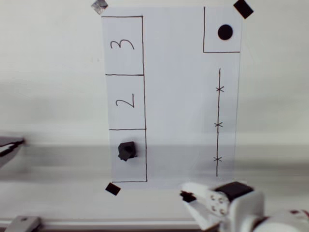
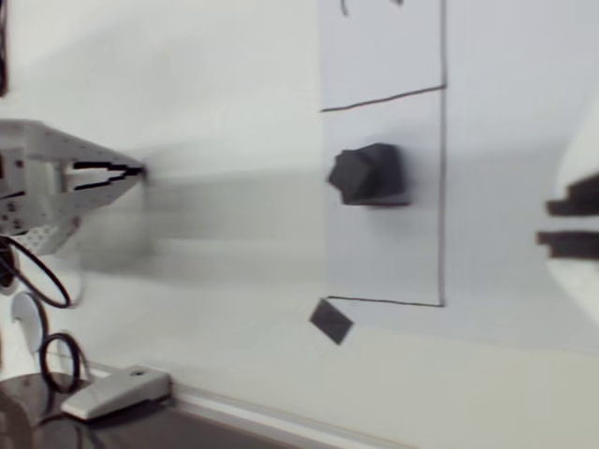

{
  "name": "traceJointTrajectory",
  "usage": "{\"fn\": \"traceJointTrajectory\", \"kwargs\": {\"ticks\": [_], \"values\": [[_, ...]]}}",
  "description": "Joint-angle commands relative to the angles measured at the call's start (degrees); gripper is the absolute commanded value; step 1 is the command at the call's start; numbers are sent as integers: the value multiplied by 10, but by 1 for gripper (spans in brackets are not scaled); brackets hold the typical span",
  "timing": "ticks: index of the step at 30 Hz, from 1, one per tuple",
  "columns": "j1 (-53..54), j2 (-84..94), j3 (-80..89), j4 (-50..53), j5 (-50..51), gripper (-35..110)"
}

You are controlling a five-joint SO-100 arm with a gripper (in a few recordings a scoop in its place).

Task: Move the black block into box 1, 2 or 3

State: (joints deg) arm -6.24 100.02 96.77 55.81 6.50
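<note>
1. Near the bottom left corner of the white paper sheet [image 1: 174, 96], the black block [image 1: 126, 151] is seen standing inside the lowest drawn box [image 1: 128, 155] of the column, a little left of that box's middle and apart from all its lines.
2. No digit can be read in this box, because the block covers part of it; the boxes above it are marked "2" [image 1: 125, 102] and "3" [image 1: 122, 45], so it is judged to be box 1.
3. In the wrist view the block [image 2: 368, 174] is shown resting flat on the paper, turned a little against the drawn lines, with nothing touching it.
4. The gripper [image 1: 193, 200] is found off the paper, just past its bottom edge and well apart from the block. Nothing is held by it. How wide the fingers stand cannot be told, since the tips are blurred and partly hidden.
5. The task is therefore judged as done in its main part: the block lies in a numbered box and is released. Only bringing the arm to rest seems to be left.
6. On the right side of the sheet a drawn square with a black dot [image 1: 225, 32] and a vertical line with three crosses [image 1: 218, 124] are seen, both unused.
7. The sheet is fixed by tape squares [image 1: 112, 189] at its corners to a plain pale table [image 1: 48, 87].
8. At the table's near edge, in the wrist view, a small white device [image 2: 117, 391] and dark cable loops [image 2: 37, 281] are seen. A soft grey shadow band lies across the lower part of the sheet.
</note>
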Motion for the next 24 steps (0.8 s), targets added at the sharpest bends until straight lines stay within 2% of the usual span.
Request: {"fn": "traceJointTrajectory", "kwargs": {"ticks": [1,12,24], "values": [[4,120,107,5,-14,0],[5,383,378,5,-60,0],[11,608,569,5,-75,0]]}}
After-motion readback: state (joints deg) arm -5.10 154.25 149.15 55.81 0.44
